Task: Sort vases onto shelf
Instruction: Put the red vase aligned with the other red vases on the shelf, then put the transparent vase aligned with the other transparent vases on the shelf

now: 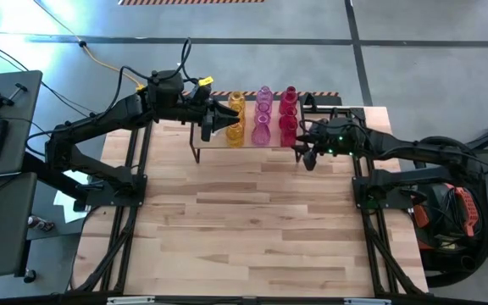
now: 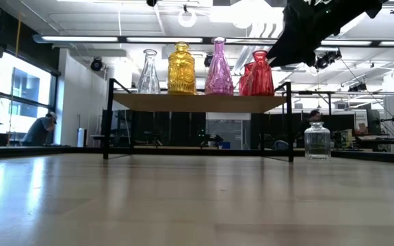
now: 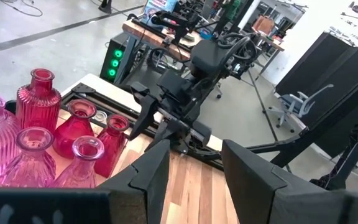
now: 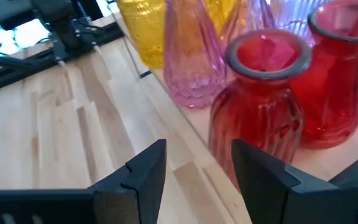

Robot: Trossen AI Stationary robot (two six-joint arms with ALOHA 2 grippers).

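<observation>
Hovering with its dark fingers apart and nothing between them, the right gripper (image 1: 304, 155) sits just beside the low wooden-topped shelf (image 1: 219, 144), near the ribbed red glass vases (image 4: 263, 99); I'd lift clear before swinging, to avoid clipping them. The left gripper (image 1: 210, 127), also spread and holding nothing, hangs over the shelf's other end. The low view shows a clear glass bottle-vase (image 2: 317, 141) on the table.

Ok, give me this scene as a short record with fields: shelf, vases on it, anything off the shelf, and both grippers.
shelf: on the table's far side
on shelf: clear vase, yellow vases, pink vases, red vases
off shelf: clear bottle standing on the table by the shelf's right end
left gripper: open and empty at the shelf's left end
right gripper: open and empty by the red vases
</observation>
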